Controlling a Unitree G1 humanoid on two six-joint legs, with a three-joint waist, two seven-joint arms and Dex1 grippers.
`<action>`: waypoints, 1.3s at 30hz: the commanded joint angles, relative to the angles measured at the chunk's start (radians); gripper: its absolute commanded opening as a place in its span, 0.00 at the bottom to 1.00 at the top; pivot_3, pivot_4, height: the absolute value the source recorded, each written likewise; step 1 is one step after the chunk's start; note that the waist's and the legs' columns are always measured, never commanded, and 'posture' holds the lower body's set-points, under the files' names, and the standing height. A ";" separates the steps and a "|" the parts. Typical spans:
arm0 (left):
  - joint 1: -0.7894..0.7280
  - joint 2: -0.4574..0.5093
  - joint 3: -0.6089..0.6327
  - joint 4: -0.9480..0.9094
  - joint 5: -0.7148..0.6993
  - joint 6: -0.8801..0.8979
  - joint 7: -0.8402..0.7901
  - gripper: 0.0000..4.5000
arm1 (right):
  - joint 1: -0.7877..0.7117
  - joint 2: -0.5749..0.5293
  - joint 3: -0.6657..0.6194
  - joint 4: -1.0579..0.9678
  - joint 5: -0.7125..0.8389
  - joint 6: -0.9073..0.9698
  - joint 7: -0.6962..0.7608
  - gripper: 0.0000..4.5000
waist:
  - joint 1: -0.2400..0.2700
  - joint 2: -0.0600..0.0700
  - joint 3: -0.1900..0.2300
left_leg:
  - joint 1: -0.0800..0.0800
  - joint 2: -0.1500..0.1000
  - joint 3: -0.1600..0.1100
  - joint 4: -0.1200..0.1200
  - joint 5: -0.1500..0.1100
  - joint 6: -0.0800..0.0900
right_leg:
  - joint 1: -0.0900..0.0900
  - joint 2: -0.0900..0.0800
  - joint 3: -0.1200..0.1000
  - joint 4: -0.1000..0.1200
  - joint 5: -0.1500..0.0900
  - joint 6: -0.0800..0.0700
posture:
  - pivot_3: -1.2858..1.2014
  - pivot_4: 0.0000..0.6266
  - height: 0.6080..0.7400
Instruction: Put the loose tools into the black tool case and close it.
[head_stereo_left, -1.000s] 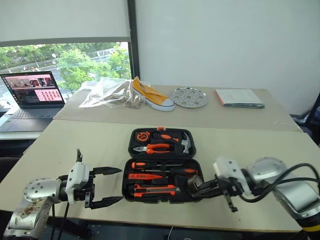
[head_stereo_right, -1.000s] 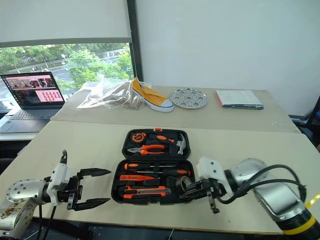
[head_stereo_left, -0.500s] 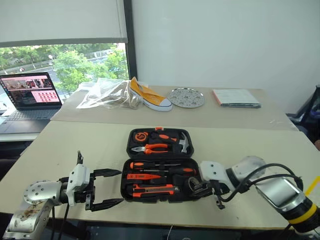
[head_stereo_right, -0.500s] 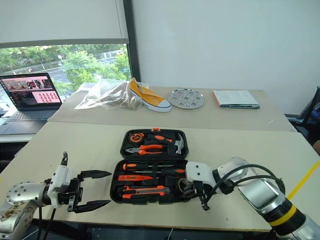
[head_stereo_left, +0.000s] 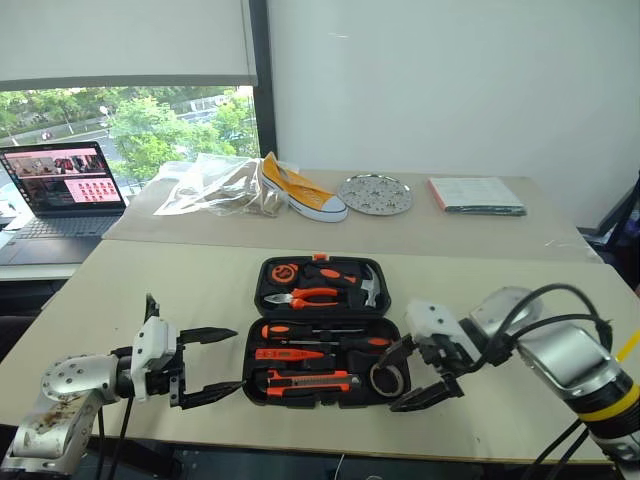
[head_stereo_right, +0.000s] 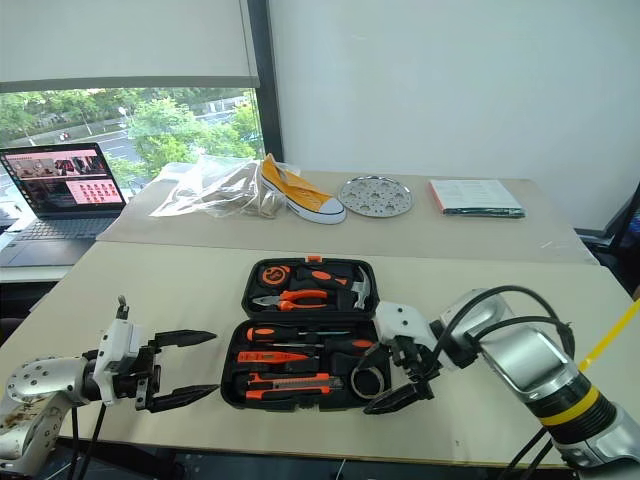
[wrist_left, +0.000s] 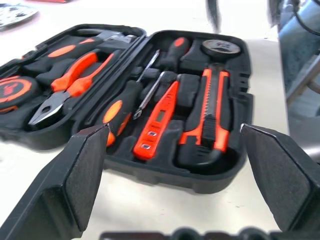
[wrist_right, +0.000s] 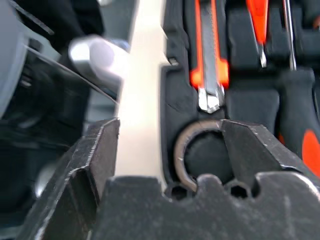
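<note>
The black tool case (head_stereo_left: 322, 335) lies open at centre frame, the screwdrivers (head_stereo_left: 310, 330) and utility knife (head_stereo_left: 312, 380) bedded in its recesses. The tape roll (head_stereo_left: 387, 379) sits in its lower right corner; just beside it, the right gripper (head_stereo_left: 413, 375) gapes empty. At lower left, the left gripper (head_stereo_left: 212, 365) spreads wide, likely ready to shut the lid.

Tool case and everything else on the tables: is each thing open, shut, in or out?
Black tool case: open, lid flat.
Tape roll: in the case's near right corner, let go.
Utility knife: in its slot.
Screwdrivers: in their slots.
Laptop: open, screen lit.
Left gripper: open, empty.
Right gripper: open, empty.
</note>
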 joint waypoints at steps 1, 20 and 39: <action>-0.045 -0.011 0.065 0.056 0.029 0.038 0.137 1.00 | 0.025 0.035 -0.146 0.109 0.051 -0.075 -0.039 0.81 | 0.000 0.000 0.000 | 0.000 0.000 0.000 0.000 0.000 0.000 | 0.000 0.000 0.000 0.000 0.000 0.000 | 0.52 0.24 1.00; -0.314 -0.151 -0.170 0.199 0.203 0.322 0.386 0.02 | -0.087 0.322 -0.089 0.751 -0.367 -0.653 -0.399 0.00 | -0.026 0.000 0.000 | 0.001 0.001 0.013 0.000 0.002 -0.004 | 0.000 0.002 0.001 0.003 0.000 0.000 | 0.52 0.24 1.00; -0.201 -0.121 -0.164 0.095 0.183 0.353 0.299 0.02 | 0.162 0.264 -0.117 0.292 -0.337 -0.309 -0.427 0.00 | -0.023 0.001 0.000 | 0.002 0.001 0.013 -0.001 0.002 -0.004 | -0.001 0.001 0.002 0.004 0.000 0.000 | 0.52 0.24 1.00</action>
